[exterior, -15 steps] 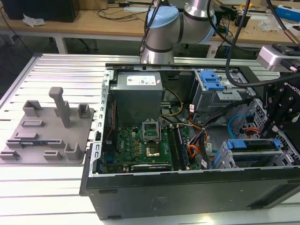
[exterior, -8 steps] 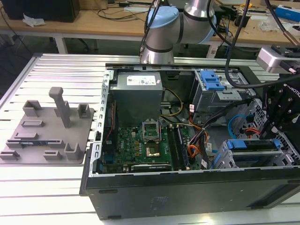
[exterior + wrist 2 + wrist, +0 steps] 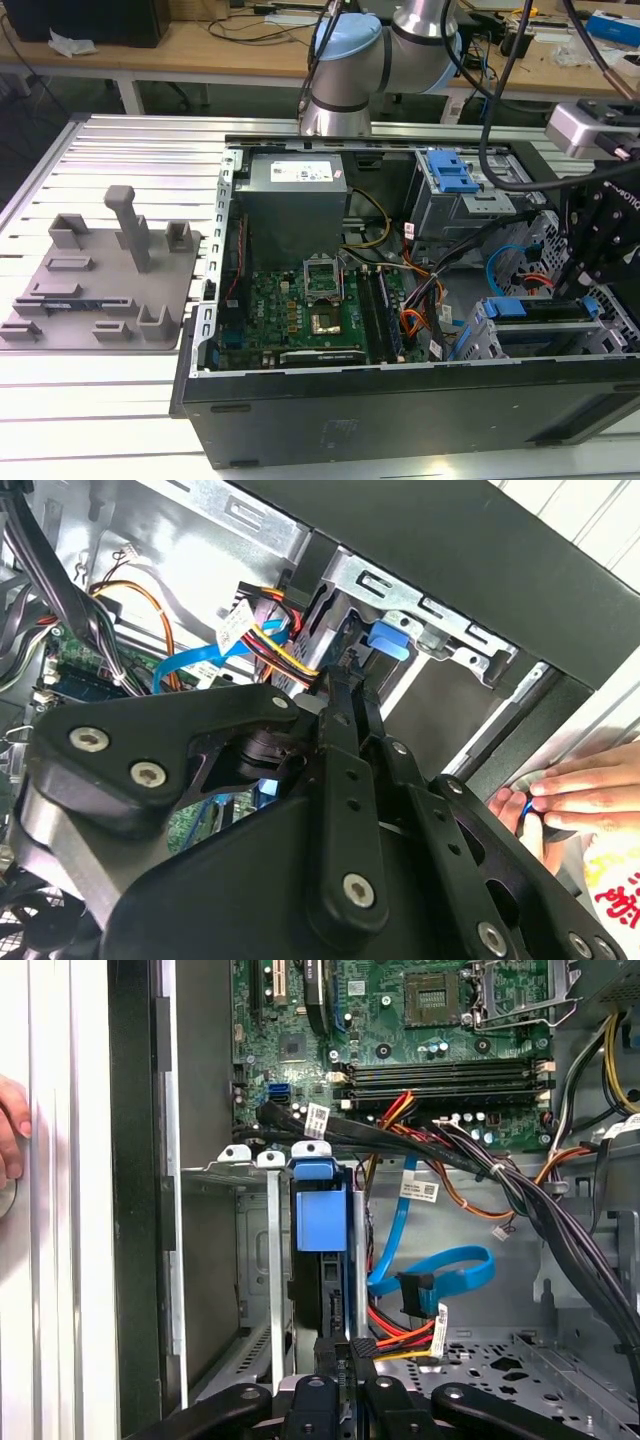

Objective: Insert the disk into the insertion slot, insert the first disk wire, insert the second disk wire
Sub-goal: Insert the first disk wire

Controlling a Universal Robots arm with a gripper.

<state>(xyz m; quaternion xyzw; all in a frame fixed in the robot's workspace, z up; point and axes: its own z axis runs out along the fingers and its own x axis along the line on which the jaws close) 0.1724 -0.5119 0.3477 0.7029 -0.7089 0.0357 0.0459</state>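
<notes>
Already the first step looks done: the disk (image 3: 320,1212), a flat drive framed by its glossy bright blue plastic carrier, stands edge-on inside the insertion slot (image 3: 255,1260), a cage of thin grey sheet metal with folded tabs along its mouth, at the exterior view's right end of the open computer case (image 3: 400,420) lying on the ribbed aluminium counter (image 3: 120,400). The wiring seems to be the part in hand. In the first wrist view the black gripper (image 3: 347,1350) sits at the rear edge of the disk with its slim fingers pressed together, and a bundle of red, yellow and black wires (image 3: 405,1332) runs right up to the tips; whether its plug is pinched between them, or already seated, I cannot tell. The flat, smooth blue data cable (image 3: 445,1268) hangs in a loose loop just beside the cage, its black plug apart from the disk, so by my reading at least one wire is left to go in. A person's hands are over the counter beside the case
</notes>
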